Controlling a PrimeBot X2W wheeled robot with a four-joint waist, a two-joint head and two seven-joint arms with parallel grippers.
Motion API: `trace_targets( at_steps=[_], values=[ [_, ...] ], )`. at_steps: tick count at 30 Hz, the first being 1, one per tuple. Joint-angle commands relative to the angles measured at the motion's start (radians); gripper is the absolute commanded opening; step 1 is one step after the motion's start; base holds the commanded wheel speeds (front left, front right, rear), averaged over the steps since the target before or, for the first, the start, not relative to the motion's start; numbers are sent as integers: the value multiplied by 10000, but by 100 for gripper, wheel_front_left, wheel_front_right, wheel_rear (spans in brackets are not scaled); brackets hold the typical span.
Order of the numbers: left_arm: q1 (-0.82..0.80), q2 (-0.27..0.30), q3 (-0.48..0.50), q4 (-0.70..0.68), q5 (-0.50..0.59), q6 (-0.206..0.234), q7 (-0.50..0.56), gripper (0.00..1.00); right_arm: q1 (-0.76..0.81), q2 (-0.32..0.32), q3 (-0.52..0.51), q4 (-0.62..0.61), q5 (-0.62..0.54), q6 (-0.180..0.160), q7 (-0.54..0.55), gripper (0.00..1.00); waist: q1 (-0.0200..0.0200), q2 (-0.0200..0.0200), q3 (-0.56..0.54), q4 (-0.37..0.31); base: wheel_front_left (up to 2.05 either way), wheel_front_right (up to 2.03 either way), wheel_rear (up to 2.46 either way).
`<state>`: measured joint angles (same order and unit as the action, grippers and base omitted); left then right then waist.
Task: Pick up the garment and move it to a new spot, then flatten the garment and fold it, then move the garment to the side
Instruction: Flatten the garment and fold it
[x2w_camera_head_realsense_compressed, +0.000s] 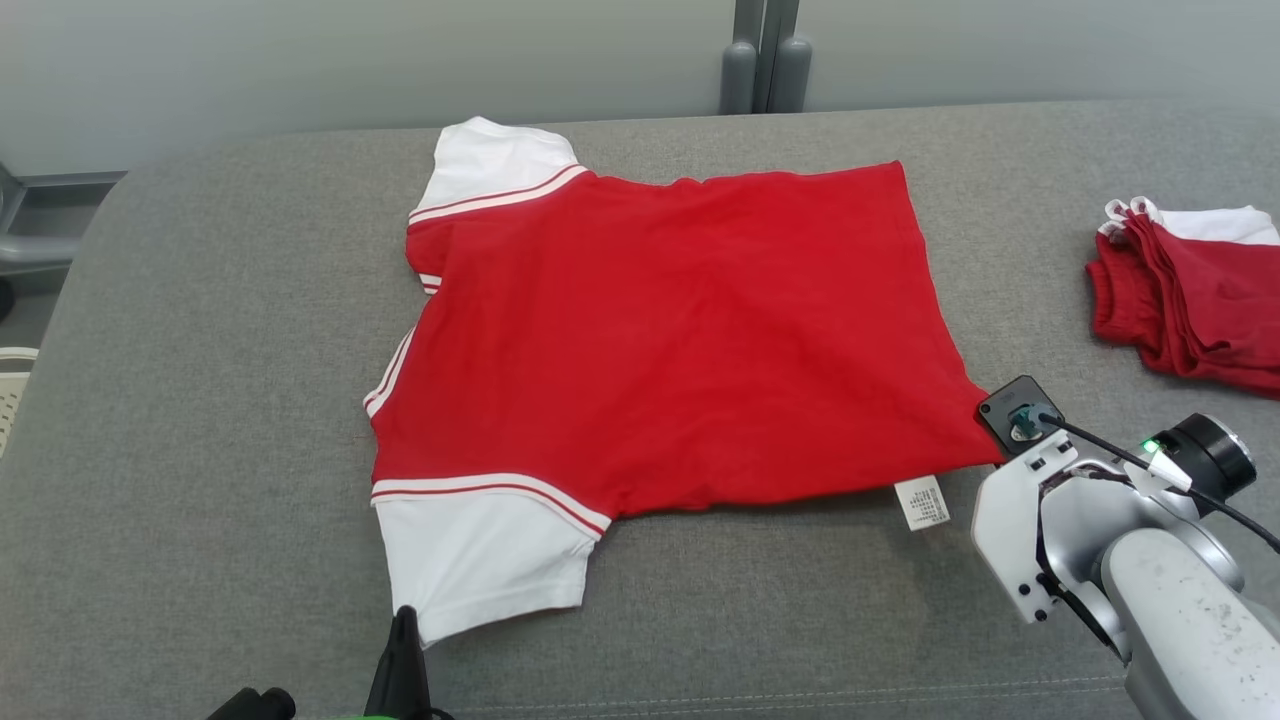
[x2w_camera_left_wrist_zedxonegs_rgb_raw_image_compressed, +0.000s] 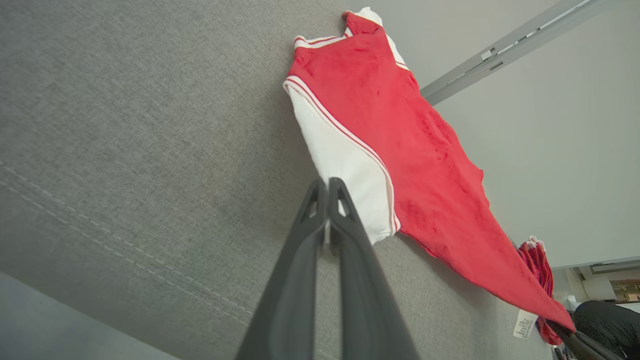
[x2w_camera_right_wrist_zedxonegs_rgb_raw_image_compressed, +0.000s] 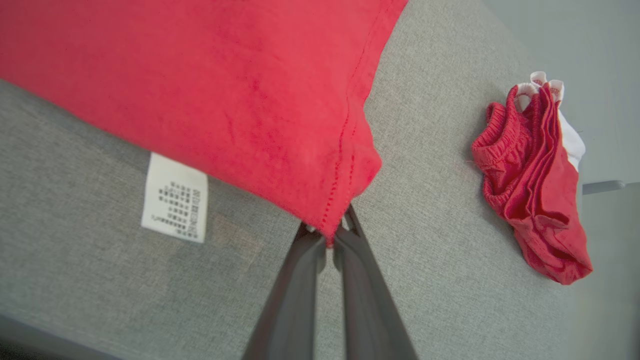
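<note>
**Red shirt laid flat, pinched at two near corners**

The garment (x2w_camera_head_realsense_compressed: 660, 330), a red T-shirt with white sleeves, lies spread across the middle of the grey worktop (x2w_camera_head_realsense_compressed: 200, 400), collar end towards the robot's left and hem towards its right. The left end effector (x2w_camera_head_realsense_compressed: 405, 612) is closed on the edge of the near white sleeve (x2w_camera_head_realsense_compressed: 480, 560), with a sliver of white cloth showing between its fingers in the left wrist view. The right end effector (x2w_camera_right_wrist_zedxonegs_rgb_raw_image_compressed: 330, 240) is closed on the near hem corner, where the red cloth bunches into a small peak.

The shirt looks like thin, light knit cotton: limp, with no stiffness of its own, so it should sag and crease wherever it is unsupported. Corners, hems and sleeve seams, where the cloth is doubled and stitched, are probably the safest holds. A care label (x2w_camera_head_realsense_compressed: 922, 502) pokes out from under the near edge.

The worktop is covered in coarse grey woven fabric with a stitched seam near its front edge; it likely drags on the cotton rather than letting it slide. A stack of folded red garments (x2w_camera_head_realsense_compressed: 1190, 300) sits well apart at the right. Behind are a pale wall and a grey post (x2w_camera_head_realsense_compressed: 765, 55)
</note>
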<state>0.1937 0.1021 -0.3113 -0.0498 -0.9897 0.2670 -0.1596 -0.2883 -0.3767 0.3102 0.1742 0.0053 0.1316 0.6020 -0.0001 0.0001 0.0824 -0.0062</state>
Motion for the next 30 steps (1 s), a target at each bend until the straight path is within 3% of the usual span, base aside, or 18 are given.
trace_targets(
  at_steps=[1,11,14,21,30],
  values=[
    [169,81,40,-107,8,73,8,0,130,-59,6,36,-22,-16,-47,0,1,-1,-30,14,0,0,0],
    [1433,705,-136,-1755,249,940,647,0,685,-172,291,-4,405,-16,470,0,1,-1,-156,149,0,0,0],
    [1388,808,-179,-2115,285,960,758,0,804,-142,172,-293,582,-16,456,0,1,-1,-131,193,0,0,0],
    [-1320,739,-337,-1489,618,428,1038,0,36,289,-198,-423,451,-16,-97,0,1,-1,238,181,0,0,0],
    [-4990,204,-388,1438,986,-78,951,0,-1122,972,-384,948,541,-16,-351,0,1,-1,886,102,0,0,0]
  ],
)
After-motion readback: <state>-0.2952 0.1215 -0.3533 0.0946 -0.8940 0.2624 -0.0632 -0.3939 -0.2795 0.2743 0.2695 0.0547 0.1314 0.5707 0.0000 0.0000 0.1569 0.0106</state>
